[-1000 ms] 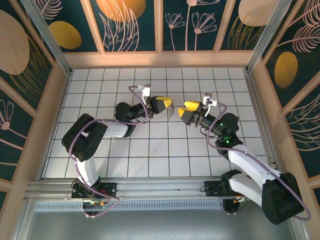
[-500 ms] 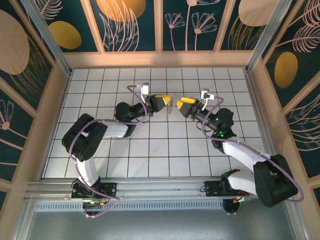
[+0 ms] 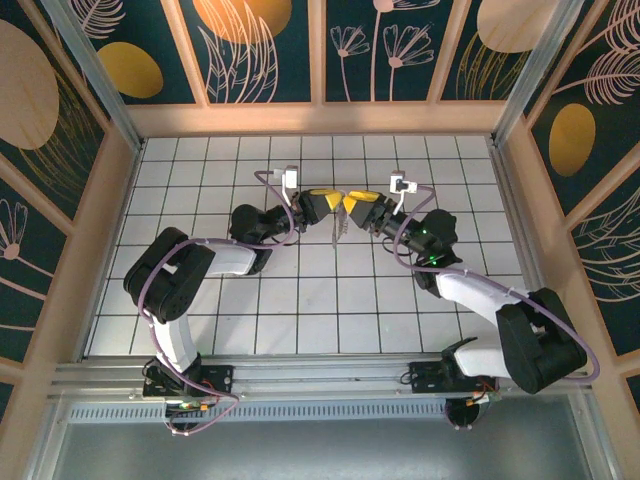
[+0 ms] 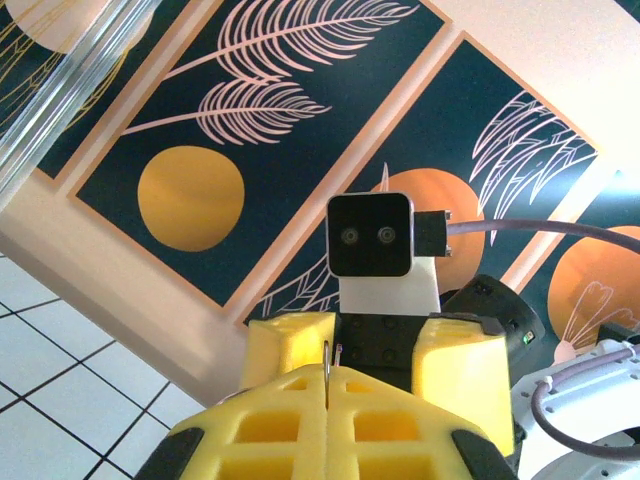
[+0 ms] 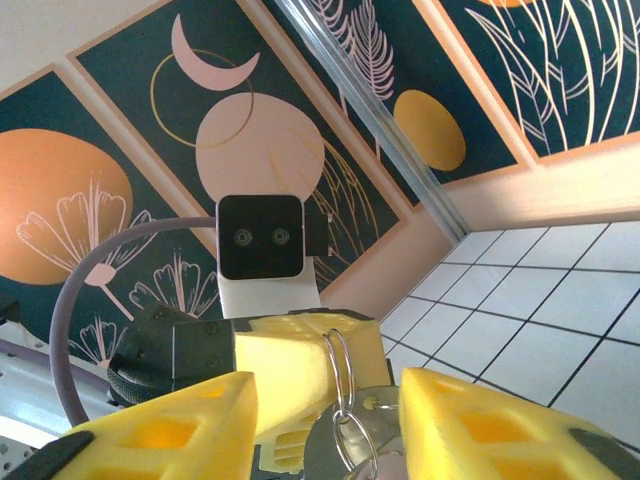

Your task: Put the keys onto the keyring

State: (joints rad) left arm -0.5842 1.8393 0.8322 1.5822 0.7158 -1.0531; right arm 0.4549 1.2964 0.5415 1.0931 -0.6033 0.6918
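The left tool (image 3: 328, 203) pinches the keyring (image 5: 347, 372) tight in mid-air between the arms, so the right tool (image 3: 354, 206), jaws partly apart around it, should close gently, square to the loop

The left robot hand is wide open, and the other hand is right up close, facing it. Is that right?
No: the left gripper is shut, its yellow fingers pinched on the thin wire of the keyring, as the left wrist view shows. The right gripper is indeed right up close, facing it.
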